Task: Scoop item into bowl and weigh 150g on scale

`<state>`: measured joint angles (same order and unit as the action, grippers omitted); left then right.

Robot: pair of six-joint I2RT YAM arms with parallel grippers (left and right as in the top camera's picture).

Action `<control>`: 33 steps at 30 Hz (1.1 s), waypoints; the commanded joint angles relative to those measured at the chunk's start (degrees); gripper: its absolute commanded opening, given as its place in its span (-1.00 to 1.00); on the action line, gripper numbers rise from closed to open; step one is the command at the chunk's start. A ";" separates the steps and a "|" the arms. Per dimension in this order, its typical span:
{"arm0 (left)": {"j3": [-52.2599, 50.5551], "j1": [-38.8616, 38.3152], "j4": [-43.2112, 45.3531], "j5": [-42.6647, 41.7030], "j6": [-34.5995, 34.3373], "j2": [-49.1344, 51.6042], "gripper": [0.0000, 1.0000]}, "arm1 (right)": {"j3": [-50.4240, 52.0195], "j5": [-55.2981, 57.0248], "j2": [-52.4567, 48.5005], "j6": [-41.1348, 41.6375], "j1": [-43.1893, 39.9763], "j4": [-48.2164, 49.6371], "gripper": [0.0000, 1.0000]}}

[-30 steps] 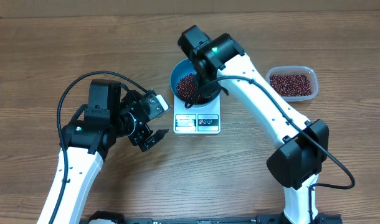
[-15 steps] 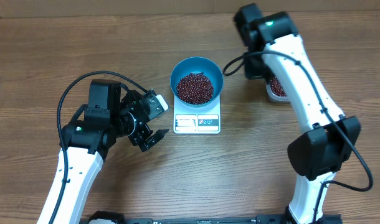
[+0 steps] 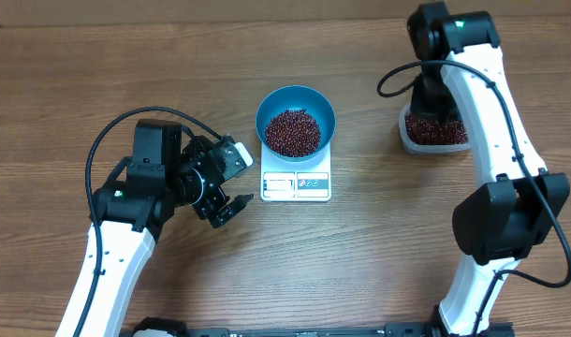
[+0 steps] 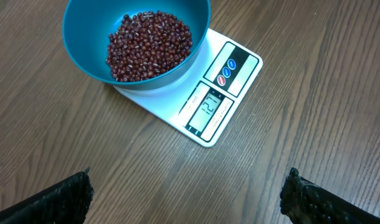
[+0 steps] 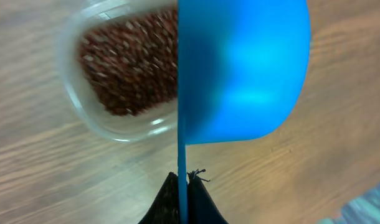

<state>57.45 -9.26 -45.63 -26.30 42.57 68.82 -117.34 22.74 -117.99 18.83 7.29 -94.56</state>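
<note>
The teal bowl (image 3: 267,112) stands on the white scale (image 3: 297,184) and holds a mound of red-brown beans (image 3: 293,132). From the left wrist view, the bowl (image 4: 84,56) with its beans (image 4: 149,45) sits on the scale (image 4: 240,59), whose display shows 121. My left gripper (image 3: 231,210) (image 4: 189,180) is open over bare wood, left of the scale. My right gripper (image 3: 428,103) (image 5: 182,182) is shut on the thin handle of a blue scoop (image 5: 240,68), held edge-on above the clear tub (image 5: 115,134) of beans (image 5: 128,68). The scoop's inside is hidden.
The clear tub (image 3: 409,140) of beans sits at the far right, partly covered by my right arm. Bare wooden table lies around the scale and in front of both arms.
My right arm has swung from over the bowl to the right and now hangs over the tub, still holding the scoop. The left arm has not moved.
</note>
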 commanded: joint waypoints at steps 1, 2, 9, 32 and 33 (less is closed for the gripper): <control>-0.35 0.24 0.00 -0.09 1.11 0.31 0.99 | 2.60 0.57 2.19 0.92 0.09 0.20 -0.92; -0.35 0.24 -0.02 -0.09 1.11 0.31 0.98 | 3.28 0.57 2.14 0.94 0.09 0.37 -0.92; -0.35 0.24 -0.02 -0.09 1.11 0.31 0.99 | 9.62 0.61 2.14 0.90 0.09 3.23 -0.92; -0.35 0.24 -0.02 -0.09 1.11 0.31 0.99 | 14.64 2.69 -0.83 -1.11 0.09 12.66 -0.92; -0.35 0.24 -0.02 -0.09 1.11 0.31 0.99 | 14.64 3.21 -1.44 -1.11 0.09 12.44 -0.92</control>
<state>57.45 -9.26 -45.63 -26.30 42.57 68.82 -102.94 23.59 -118.10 18.11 7.22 -82.08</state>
